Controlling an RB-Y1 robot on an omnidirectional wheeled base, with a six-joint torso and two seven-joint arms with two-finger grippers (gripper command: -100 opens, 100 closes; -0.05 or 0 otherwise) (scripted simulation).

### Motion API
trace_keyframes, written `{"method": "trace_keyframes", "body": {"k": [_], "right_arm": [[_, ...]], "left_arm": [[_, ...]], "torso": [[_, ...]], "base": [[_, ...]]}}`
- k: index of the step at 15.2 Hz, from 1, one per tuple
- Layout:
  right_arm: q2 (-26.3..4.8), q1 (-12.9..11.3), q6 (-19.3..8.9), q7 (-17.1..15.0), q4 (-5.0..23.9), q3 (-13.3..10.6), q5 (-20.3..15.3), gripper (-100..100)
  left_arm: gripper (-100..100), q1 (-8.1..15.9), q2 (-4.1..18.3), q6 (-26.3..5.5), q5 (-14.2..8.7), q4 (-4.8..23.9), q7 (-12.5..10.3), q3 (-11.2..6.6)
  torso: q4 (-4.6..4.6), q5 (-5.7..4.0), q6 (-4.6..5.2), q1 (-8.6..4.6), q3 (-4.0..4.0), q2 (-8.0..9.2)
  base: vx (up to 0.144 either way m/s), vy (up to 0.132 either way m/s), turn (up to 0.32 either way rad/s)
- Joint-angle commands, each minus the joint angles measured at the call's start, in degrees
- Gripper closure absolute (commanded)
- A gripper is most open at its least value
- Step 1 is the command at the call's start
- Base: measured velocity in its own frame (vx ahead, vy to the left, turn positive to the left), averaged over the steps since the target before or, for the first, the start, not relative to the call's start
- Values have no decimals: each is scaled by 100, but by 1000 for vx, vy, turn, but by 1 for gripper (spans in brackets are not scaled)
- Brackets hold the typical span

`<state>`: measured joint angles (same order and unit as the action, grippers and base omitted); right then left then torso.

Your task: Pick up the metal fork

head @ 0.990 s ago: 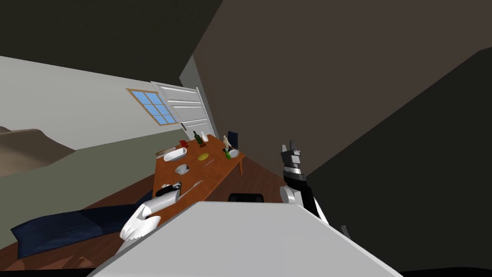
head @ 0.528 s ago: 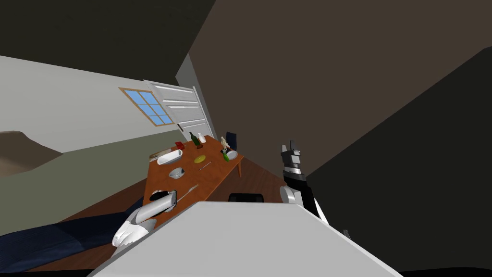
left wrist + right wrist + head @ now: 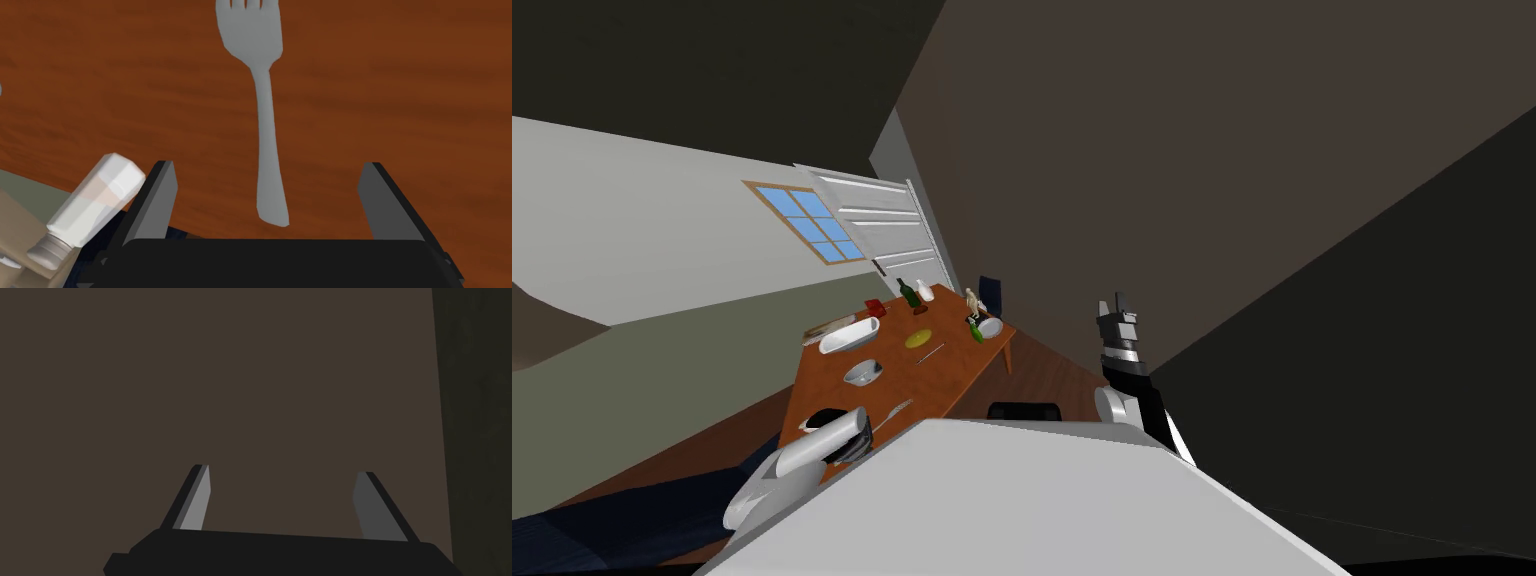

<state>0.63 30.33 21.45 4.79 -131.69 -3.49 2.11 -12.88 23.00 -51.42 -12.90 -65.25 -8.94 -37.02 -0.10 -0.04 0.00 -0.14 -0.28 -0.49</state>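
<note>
Since a second ago my head has turned, so the blue-paned window [image 3: 802, 220], the white panelled door [image 3: 887, 225] and the brown wooden table [image 3: 952, 375] sit further toward the left of the head view. The left forearm has sunk lower in the frame, over the table's near end.

The left gripper [image 3: 268, 167] hangs above the tabletop [image 3: 400, 75] with its two fingers wide apart. The flat grey metal fork [image 3: 265, 125] lies on the wood between them. Its handle end is near the gripper's dark body and its tines point away. Neither finger touches the handle. In the head view the fork [image 3: 892, 411] shows as a thin pale sliver at lower centre-left, just right of the left forearm.

A white shaker with a grey cap [image 3: 92, 205] lies tilted just outside one finger, at the table's edge.

Further up the table stand a grey bowl [image 3: 863, 373], a long white dish [image 3: 849, 336], a yellow-green plate [image 3: 917, 340] and a dark green bottle [image 3: 909, 292]. A pale figurine [image 3: 972, 298] stands near the far right corner.

The right gripper [image 3: 1116, 303] is raised right of centre, well apart from the table. Its fingers [image 3: 197, 503] are spread in front of a flat brown wall.
</note>
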Motion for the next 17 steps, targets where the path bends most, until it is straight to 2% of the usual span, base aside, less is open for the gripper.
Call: {"method": "trace_keyframes", "body": {"k": [1,2,3,8,9,10,14,15,17], "right_arm": [[0,0,0,0,0,0,0,0],[0,0,0,0,0,0,0,0],[0,0,0,0,0,0,0,0],[-1,-2,0,0,0,1,0,0],[-1,-2,0,0,0,1,0,0],[-1,-2,0,0,0,1,0,0],[0,-2,0,0,0,0,0,0],[0,-2,0,0,0,0,0,0],[0,-1,0,0,0,0,0,0]], "left_arm": [[-100,4,72,-163,-102,93,-108,-82],[-100,0,44,-68,-63,58,-37,-44],[-100,62,27,57,-36,236,-92,-18],[-100,189,-20,366,38,584,-167,53],[-100,144,-6,273,6,486,-135,31],[100,149,-10,301,11,502,-142,35],[100,146,-13,294,9,505,-149,32],[100,83,19,109,-24,294,-104,-6],[100,41,35,6,-49,178,-79,-30]], "torso": [[0,0,0,0,0,0],[0,0,0,-1,0,1],[2,0,0,1,6,12],[12,8,-1,34,33,60],[13,8,-1,34,34,61],[13,7,-1,29,34,59],[12,5,3,19,30,52],[12,6,3,20,30,52],[10,0,2,-1,25,43]], "base": [[111,-32,-15],[62,-18,-1],[16,11,-8],[-26,53,-15],[-16,31,-8],[-6,12,-2],[-1,1,1],[20,-28,14],[28,-72,23]]}}
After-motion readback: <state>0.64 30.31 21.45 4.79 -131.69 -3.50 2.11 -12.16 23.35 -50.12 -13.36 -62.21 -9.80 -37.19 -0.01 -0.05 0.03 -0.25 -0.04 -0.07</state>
